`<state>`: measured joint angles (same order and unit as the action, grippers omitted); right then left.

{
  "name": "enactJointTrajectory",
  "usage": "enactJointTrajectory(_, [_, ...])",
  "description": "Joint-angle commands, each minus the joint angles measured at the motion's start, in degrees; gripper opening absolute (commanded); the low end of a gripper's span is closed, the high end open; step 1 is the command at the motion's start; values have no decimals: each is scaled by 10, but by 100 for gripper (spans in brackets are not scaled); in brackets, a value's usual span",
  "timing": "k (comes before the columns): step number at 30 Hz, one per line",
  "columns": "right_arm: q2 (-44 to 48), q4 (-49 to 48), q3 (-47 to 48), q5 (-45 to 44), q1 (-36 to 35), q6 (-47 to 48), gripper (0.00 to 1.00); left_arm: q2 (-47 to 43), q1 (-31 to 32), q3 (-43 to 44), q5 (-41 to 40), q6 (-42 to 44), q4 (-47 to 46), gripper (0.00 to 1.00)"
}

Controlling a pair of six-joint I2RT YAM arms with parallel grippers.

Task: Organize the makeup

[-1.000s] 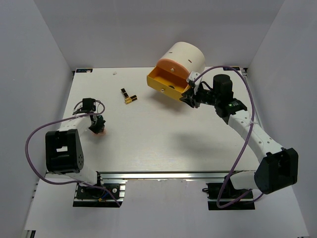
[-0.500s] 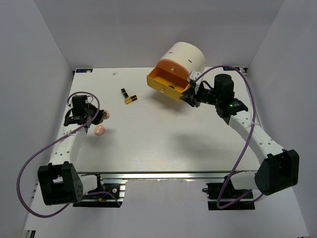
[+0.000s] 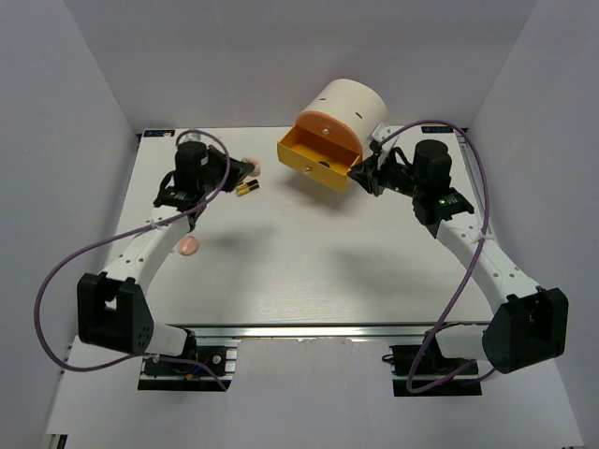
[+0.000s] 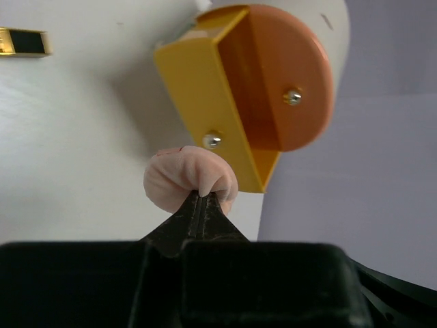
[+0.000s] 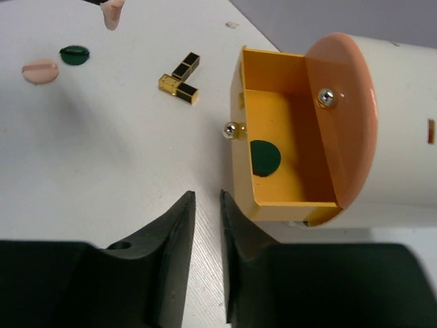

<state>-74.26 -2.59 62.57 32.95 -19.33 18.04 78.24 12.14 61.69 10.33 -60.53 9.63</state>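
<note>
- Peach round flat piece lies on the white table near the left edge, about midway between the near and far edges. In the right wrist view a dark green disc lies just beside it, not touching.
- Right gripper hangs over the table toward the far right corner, just short of the drawer's front. Its black fingers stand a narrow gap apart with nothing between them.
- Left gripper is raised off the table toward the far left corner. Its fingers are pinched together on a second pale peach round piece, smooth and soft-looking, creased where the tips bite its edge.
- Two black-and-gold lipstick tubes lie touching in a V, partly hidden under the left gripper from above.
- Open yellow plastic drawer juts out of the big cream cylinder, which lies on its side at the far edge, right of the middle. Another dark green disc lies flat on the drawer's floor.
</note>
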Motion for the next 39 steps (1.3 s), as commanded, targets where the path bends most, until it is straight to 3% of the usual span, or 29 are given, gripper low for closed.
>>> enactJointTrajectory(1, [26, -60, -16, -58, 9, -78, 24, 38, 30, 49, 13, -17, -68, 0])
enactJointTrajectory(6, [45, -93, -53, -168, 13, -124, 0, 113, 75, 128, 14, -23, -116, 0])
enactJointTrajectory(16, [75, -87, -85, -184, 34, -135, 0, 252, 119, 235, 29, -58, -188, 0])
enactJointTrajectory(23, [80, -84, -96, -178, 39, -137, 0, 342, 135, 331, 25, -61, -163, 1])
enactJointTrajectory(24, [82, -84, -97, -179, 40, -136, 0, 352, 135, 335, 25, -61, -154, 8])
enactJointTrajectory(25, [82, -84, -97, -179, 39, -136, 0, 356, 134, 338, 24, -63, -150, 25])
enactJointTrajectory(29, [84, -86, -103, -178, 40, -136, 0, 363, 135, 351, 19, -55, -122, 48])
enactJointTrajectory(32, [84, -87, -104, -175, 40, -136, 0, 365, 135, 360, 19, -49, -111, 57])
enactJointTrajectory(35, [83, -86, -103, -166, 40, -133, 0, 364, 135, 371, 21, -44, -106, 57])
enactJointTrajectory(38, [83, -68, -100, -123, 40, -106, 0, 347, 135, 384, 15, -22, -94, 46])
enactJointTrajectory(39, [83, -59, -98, -101, 40, -80, 0, 340, 134, 389, 5, -3, -76, 35])
